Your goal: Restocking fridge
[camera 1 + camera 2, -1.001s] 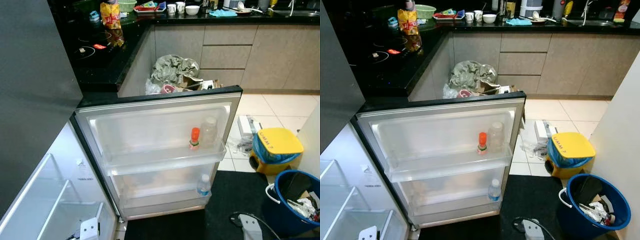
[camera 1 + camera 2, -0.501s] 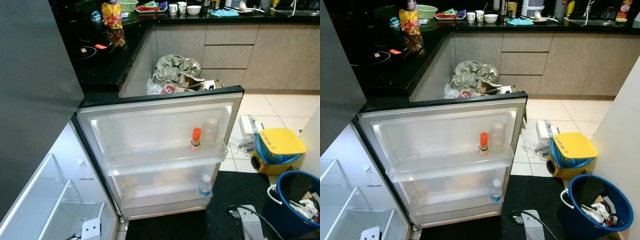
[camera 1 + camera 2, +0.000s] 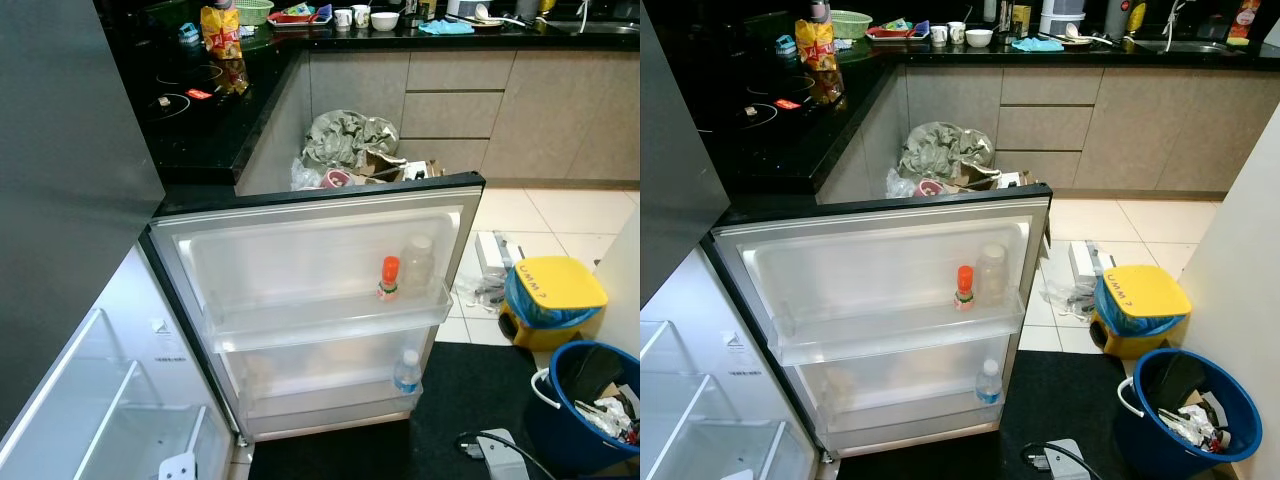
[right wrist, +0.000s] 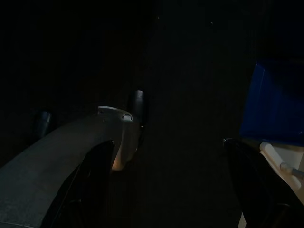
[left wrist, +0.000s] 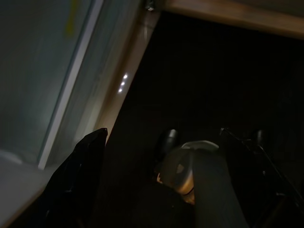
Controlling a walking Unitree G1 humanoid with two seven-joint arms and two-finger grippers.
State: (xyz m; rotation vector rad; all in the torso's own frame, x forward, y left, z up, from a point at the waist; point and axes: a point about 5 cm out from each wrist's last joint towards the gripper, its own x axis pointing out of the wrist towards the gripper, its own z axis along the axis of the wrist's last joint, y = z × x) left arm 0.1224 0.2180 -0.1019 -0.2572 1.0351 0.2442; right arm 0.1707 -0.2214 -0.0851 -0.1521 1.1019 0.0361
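Observation:
The fridge door (image 3: 300, 240) stands wide open towards me. Its upper door shelf (image 3: 300, 322) holds a small bottle with an orange cap (image 3: 388, 278) and a clear jar (image 3: 417, 262) side by side. A water bottle (image 3: 406, 372) stands in the lower door shelf. The fridge's white inner shelves (image 3: 100, 420) lie at the lower left. My left gripper (image 5: 164, 137) hangs open over the dark mat beside the fridge's edge. Over the same mat, near a blue bucket, my right gripper (image 4: 168, 142) is open with nothing between its fingers.
A black mat (image 3: 460, 390) lies in front of the door. A blue bucket (image 3: 590, 400) of rubbish and a yellow bin (image 3: 552, 295) stand at the right. Bagged rubbish (image 3: 345, 135) sits behind the door. A black counter (image 3: 200, 120) with a snack bag (image 3: 221, 28) runs behind.
Both arm ends have sunk lower at the bottom edge of the eye views. The bottles and the door stand as before.

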